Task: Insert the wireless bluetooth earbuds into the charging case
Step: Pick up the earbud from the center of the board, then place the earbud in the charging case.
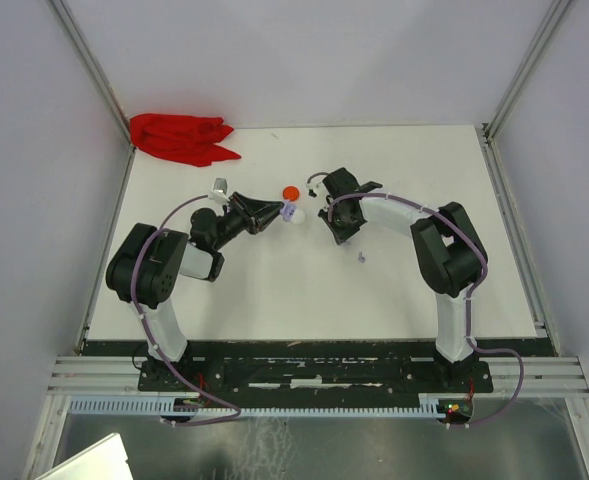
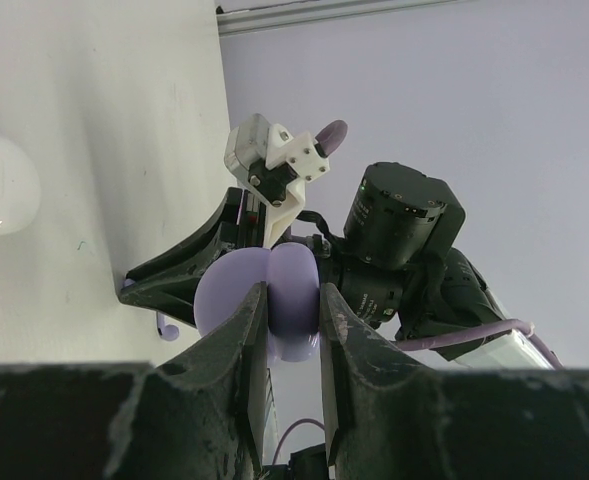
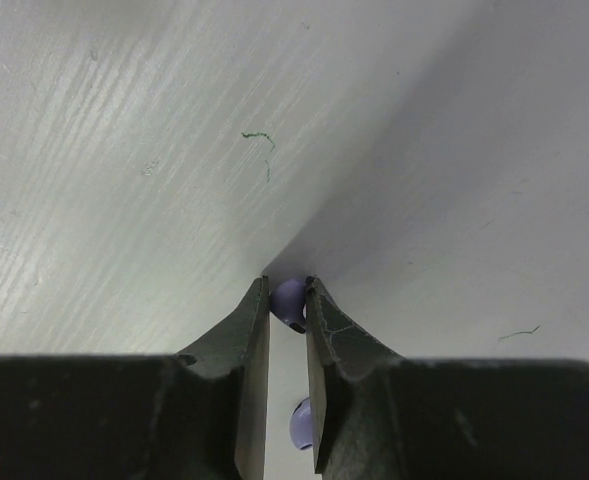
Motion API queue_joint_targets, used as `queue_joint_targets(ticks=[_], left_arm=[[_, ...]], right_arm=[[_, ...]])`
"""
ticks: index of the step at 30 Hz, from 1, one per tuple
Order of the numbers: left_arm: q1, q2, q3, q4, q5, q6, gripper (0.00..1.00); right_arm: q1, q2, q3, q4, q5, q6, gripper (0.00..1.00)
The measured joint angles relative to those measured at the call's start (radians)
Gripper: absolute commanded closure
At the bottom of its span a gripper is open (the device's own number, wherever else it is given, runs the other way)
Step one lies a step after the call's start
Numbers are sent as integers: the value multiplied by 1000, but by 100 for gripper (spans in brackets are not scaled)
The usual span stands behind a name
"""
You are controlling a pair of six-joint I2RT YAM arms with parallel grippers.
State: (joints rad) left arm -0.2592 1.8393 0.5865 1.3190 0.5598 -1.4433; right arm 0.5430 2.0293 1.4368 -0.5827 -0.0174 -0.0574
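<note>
Near centre, R arm (image 1: 404, 210) leans left, pinching earbud (image 3: 287, 298).

left hand (image 1: 279, 212) holds purple case (image 1: 290, 211) near red disc (image 1: 291, 192).

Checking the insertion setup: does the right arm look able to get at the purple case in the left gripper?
Probably yes: the right gripper, shut on a purple earbud, points down at the table, lower than the purple case clamped in the left gripper, with only open air between them.
</note>
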Motion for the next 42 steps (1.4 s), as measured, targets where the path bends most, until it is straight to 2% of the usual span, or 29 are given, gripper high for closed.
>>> queue_joint_targets(ticks=[3,5,9,14,21,32,42], left_arm=[[0,0,-6,0,0,0,97],[0,0,-10,3,0,-3,97],[-1,9,-23,41,-1,-34,97],[-20,61,-23,110,-9,-94,97],[-77,152,-8,183,-34,-188,97],[-108,215,74,209,-36,-318,97],[-136,230,122,209,-36,-375,97]], right_arm=[[-1,-2,0,6,-1,7,91],[-1,-24,-20,41,-5,18,95],[-2,-135,-95,137,-13,55,98],[-2,-312,-155,291,-44,116,99],[-2,-472,-241,505,-106,217,98],[-2,-512,-328,658,-197,357,98],[-2,-525,-397,769,-240,435,98]])
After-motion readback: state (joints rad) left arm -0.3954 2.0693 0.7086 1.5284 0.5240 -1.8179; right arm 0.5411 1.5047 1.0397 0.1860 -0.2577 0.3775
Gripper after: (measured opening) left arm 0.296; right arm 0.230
